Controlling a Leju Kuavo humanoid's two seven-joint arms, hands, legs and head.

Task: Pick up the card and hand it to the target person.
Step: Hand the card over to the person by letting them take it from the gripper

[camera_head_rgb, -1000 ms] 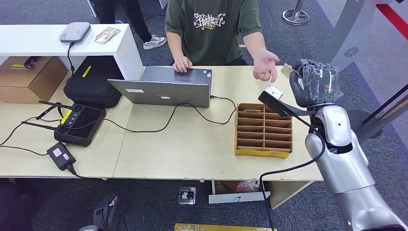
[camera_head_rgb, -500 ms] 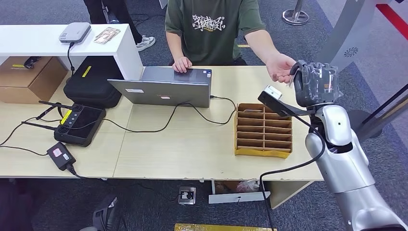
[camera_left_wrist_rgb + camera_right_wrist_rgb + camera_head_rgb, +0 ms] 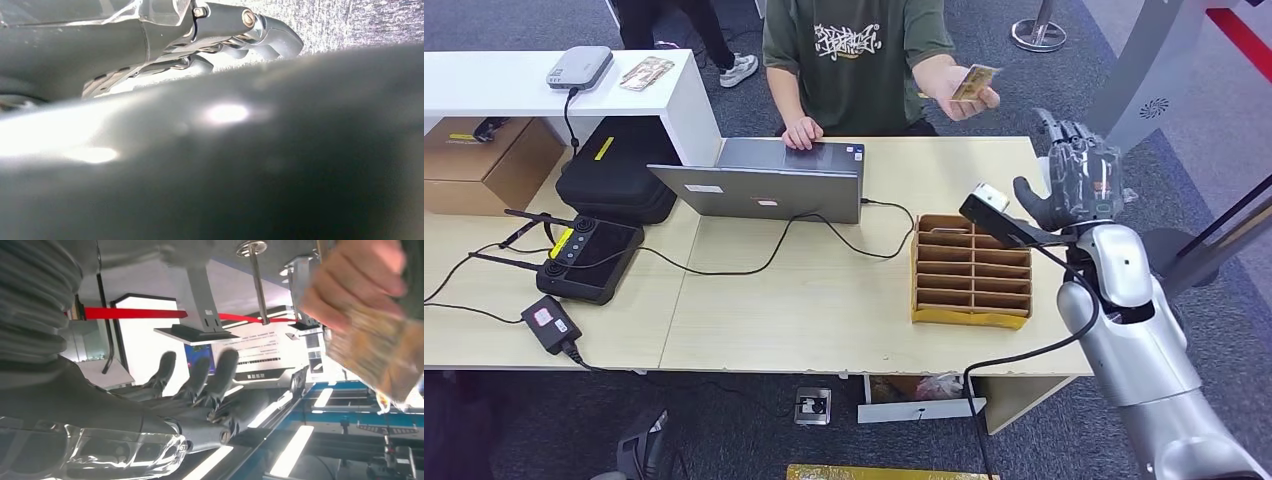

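Your handover looks finished from here: the card (image 3: 975, 81) sits in the person's hand (image 3: 954, 92), raised beyond the far edge of the table (image 3: 824, 290) and well apart from your right hand (image 3: 1079, 180). That right hand is up at the table's far right corner, fingers (image 3: 200, 375) spread and holding nothing — the right wrist view shows them extended with the person's fingers around the card across from them. For the left hand (image 3: 235, 35) you cannot tell the state; the wrist view catches just some curved metal fingers past a blurred grey surface.

What is left, as I judge it, is a clean retreat. Keep the right hand spread and draw it straight back toward the body rather than sideways — the cardboard slotted card holder (image 3: 972, 270) lies just below and to its left, and the arm's black cable (image 3: 1024, 345) trails over the table's near right edge, so a low or sweeping path could snag either. Give the person room to pull the card away first
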